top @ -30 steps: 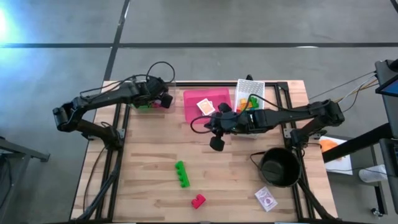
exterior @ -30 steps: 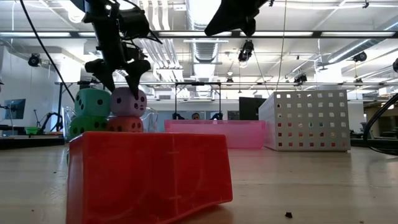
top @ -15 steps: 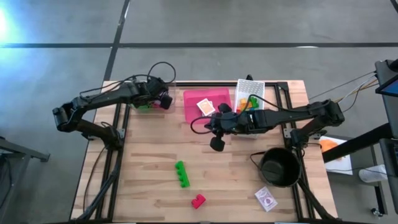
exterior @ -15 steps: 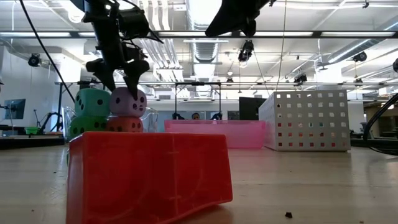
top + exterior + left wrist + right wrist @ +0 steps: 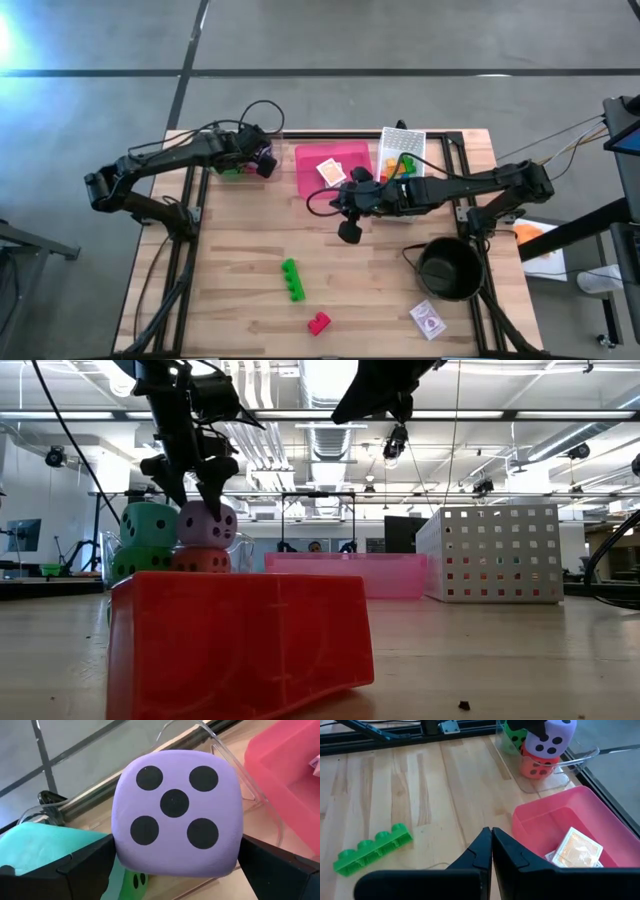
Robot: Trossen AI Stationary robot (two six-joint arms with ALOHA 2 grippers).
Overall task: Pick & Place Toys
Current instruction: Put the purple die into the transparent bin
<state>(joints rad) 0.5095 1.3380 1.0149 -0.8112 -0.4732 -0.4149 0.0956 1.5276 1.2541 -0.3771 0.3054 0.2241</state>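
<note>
Four views checked | high: I see left gripper [image 5: 262, 160] over the dice at the table's far left | low: its fingers spread astride purple die [image 5: 207, 523], stacked on red die [image 5: 200, 560] | right wrist: right gripper [image 5: 491, 840] pinched together, empty, above table [image 5: 395, 780]

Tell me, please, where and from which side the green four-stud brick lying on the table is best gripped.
Grip the green four-stud brick across its narrow width, on the two long flat sides near the middle, coming straight down from above. It lies flat and alone on the wooden table, studs to one side, so likely nothing blocks a top approach.
</note>
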